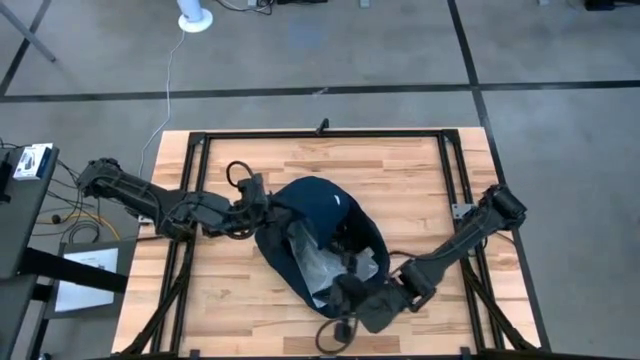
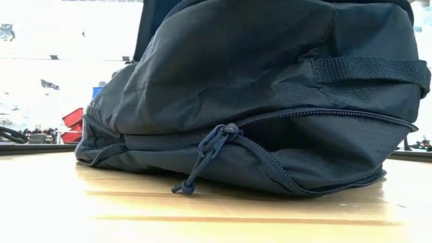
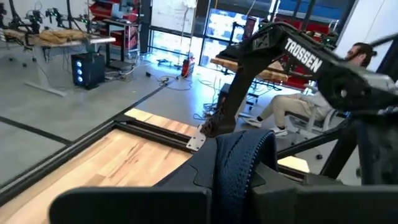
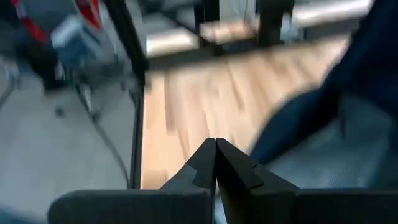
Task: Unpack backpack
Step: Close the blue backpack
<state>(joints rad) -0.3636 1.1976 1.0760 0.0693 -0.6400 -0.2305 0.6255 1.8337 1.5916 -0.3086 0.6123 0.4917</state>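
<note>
The dark navy backpack (image 1: 318, 222) lies in the middle of the wooden table, its opening facing up and a clear crinkly plastic bag (image 1: 330, 262) showing inside. In the low view the backpack (image 2: 256, 88) fills the picture, with its zipper pull cord (image 2: 202, 158) hanging down to the table. My left gripper (image 1: 262, 207) is at the backpack's left side, shut on a navy webbing strap. My right gripper (image 1: 347, 293) is at the backpack's near edge, and its fingers (image 4: 216, 163) are shut with nothing showing between them. My left gripper pinches a navy webbing strap (image 3: 239, 165) of the backpack between its two fingers. It comes roughly level from the table's left. The strap runs up between the fingers and bends over them; the backpack's body rests on the table.
Black frame rails (image 1: 300, 134) run around the table top. Bare wood lies at the table's near left (image 1: 225, 300) and far right (image 1: 410, 170). In the left wrist view my right arm (image 3: 292, 50) stands ahead, and a seated person (image 3: 298, 106) is in the room beyond.
</note>
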